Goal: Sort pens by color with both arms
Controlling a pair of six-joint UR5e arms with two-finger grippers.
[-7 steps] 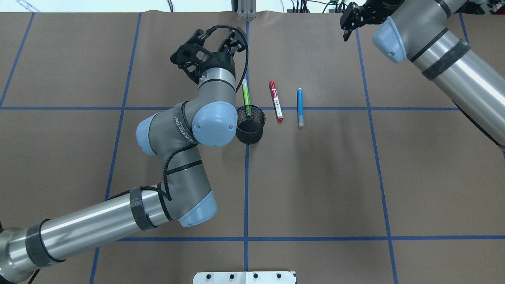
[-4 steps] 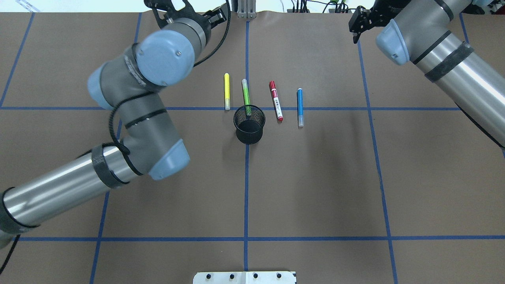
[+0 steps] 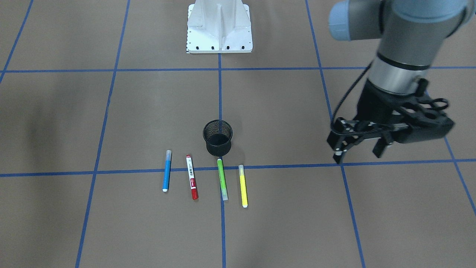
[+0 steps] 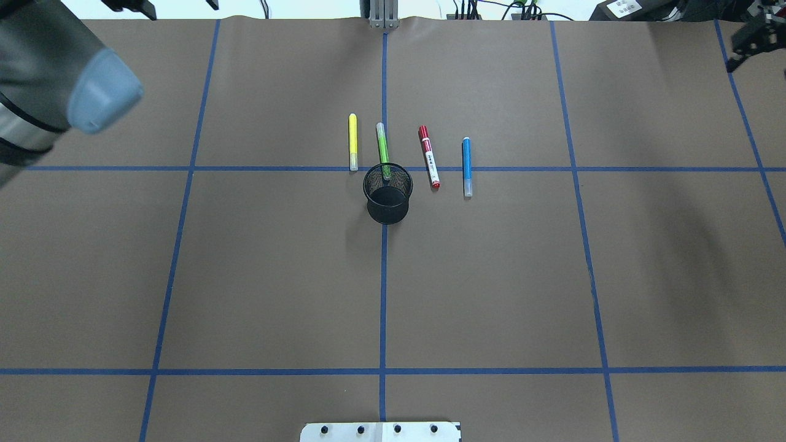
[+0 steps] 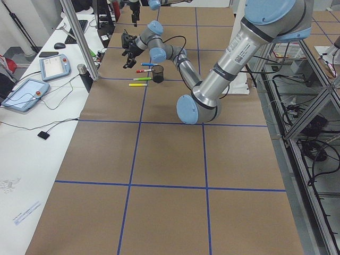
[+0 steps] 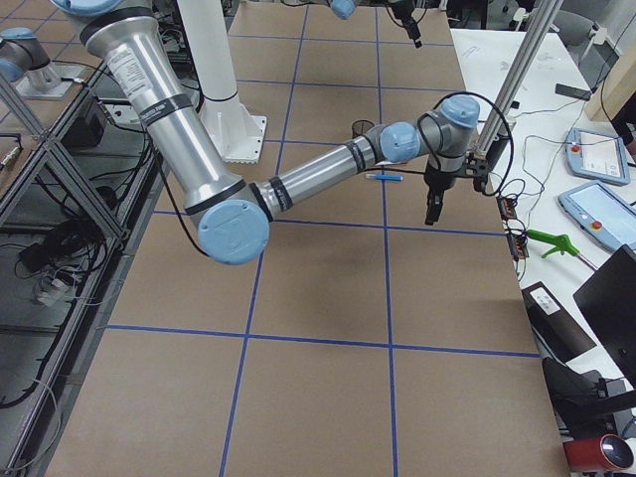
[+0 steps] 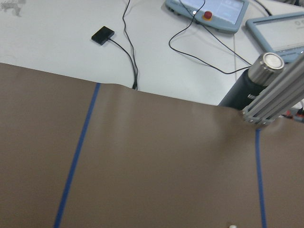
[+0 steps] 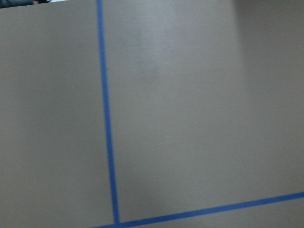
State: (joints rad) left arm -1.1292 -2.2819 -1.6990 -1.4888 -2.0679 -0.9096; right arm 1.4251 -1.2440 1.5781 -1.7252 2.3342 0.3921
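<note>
Just beyond the mesh cup (image 4: 388,195) from the robot, the yellow pen (image 4: 353,142), green pen (image 4: 382,147), red pen (image 4: 429,157) and blue pen (image 4: 466,167) lie in a row. Your left gripper (image 3: 359,150) hangs spread and empty, well off to the cup's left. The right gripper is open and empty too. The green pen ends hard by the cup, so a grasp there may tip the cup or roll the yellow pen.

A yellow pen (image 4: 353,142), green pen (image 4: 382,144), red pen (image 4: 429,156) and blue pen (image 4: 466,166) lie side by side on the brown table (image 4: 491,276), a mesh cup (image 4: 388,195) beside them.
</note>
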